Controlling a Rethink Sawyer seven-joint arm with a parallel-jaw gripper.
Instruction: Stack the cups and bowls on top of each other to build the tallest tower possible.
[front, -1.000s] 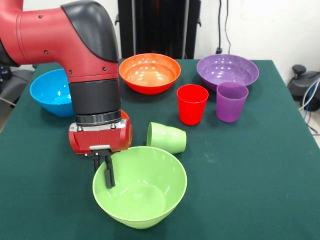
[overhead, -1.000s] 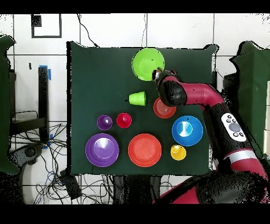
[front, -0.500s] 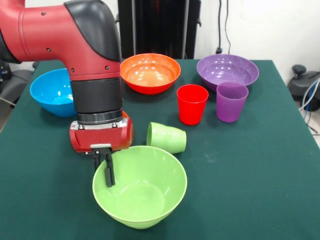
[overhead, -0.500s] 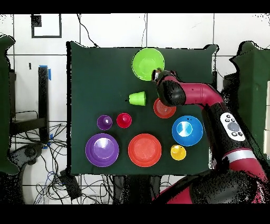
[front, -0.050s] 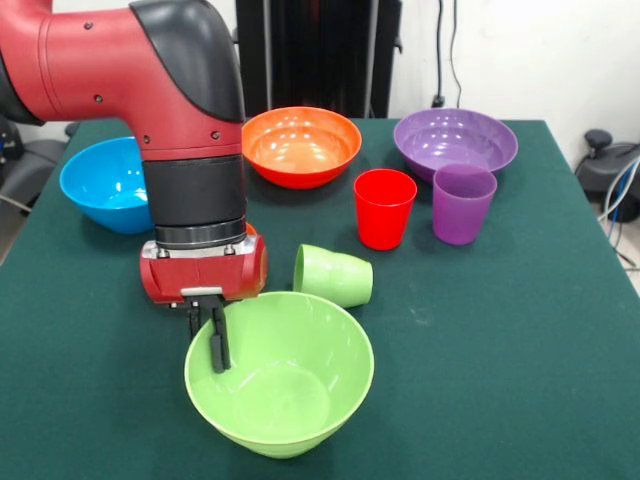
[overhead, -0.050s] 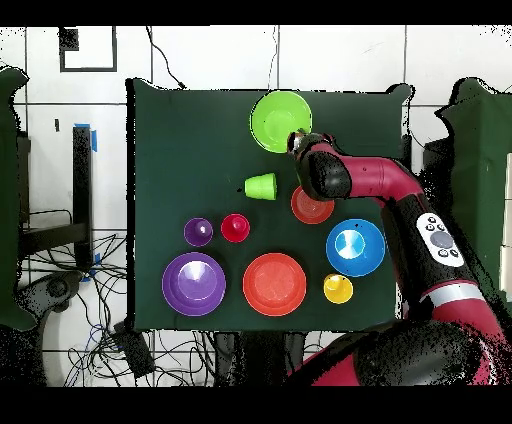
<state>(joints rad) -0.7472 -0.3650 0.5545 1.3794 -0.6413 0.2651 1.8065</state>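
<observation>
Dark green cloth covers the table (front, -0.050s: 520, 330). The claw (front, -0.050s: 207, 340) straddles the left rim of the big glossy light-green plastic bowl (front, -0.050s: 290, 385), jaws narrowed onto the wall. Just behind it a light-green plastic tumbler (front, -0.050s: 335, 275) lies toppled. Thin, slick rim: a lift could tilt or slip the bowl.

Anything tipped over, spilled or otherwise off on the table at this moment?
One thing: the light green cup lies on its side just behind the large light green bowl, while the red cup and purple cup stand upright. Nothing looks spilled or damaged. The end effector grips that bowl's rim.
</observation>
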